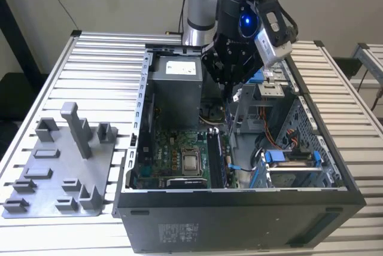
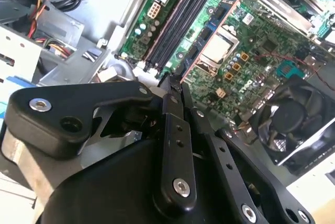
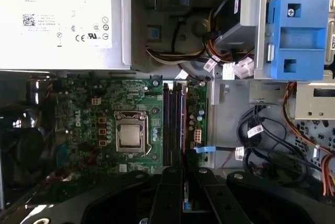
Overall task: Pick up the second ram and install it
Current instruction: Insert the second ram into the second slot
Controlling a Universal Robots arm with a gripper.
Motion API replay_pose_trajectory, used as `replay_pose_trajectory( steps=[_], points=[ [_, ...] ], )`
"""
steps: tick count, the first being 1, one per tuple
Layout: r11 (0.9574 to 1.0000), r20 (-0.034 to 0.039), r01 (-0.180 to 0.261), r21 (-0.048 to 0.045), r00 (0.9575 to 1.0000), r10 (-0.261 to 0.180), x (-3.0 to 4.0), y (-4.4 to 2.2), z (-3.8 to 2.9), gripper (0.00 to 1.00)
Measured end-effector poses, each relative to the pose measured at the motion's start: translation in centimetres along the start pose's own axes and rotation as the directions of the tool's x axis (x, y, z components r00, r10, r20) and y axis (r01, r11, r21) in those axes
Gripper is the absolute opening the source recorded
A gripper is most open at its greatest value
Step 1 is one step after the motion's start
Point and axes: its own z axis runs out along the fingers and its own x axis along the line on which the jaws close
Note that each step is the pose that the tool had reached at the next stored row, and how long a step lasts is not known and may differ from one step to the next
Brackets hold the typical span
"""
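Observation:
In the exterior view my gripper hangs over the open computer case, above the motherboard. It is shut on the second ram, a thin stick that hangs straight down from the fingers. The second wrist view shows the ram's face with its dark chips, and the first shows the ram nearly edge-on, as a narrow line running out from the closed fingertips. It sits over the black memory slots, beside the processor socket. Whether the ram touches a slot cannot be told.
A grey holder tray with upright posts lies on the slatted table at the exterior view's left. Inside the case are the power supply, a fan, a blue drive bracket and loose cables near the slots.

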Motion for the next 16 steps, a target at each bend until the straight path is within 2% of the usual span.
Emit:
replay_pose_trajectory(
  steps=[11,16],
  points=[
    [1.0,0.0,-0.002,0.0001,1.0,0.002,0.52,-0.06,2.0,0.14],
    [1.0,0.0,-0.002,0.0001,1.0,0.002,0.54,-0.41,2.9,0.14]
  ],
)
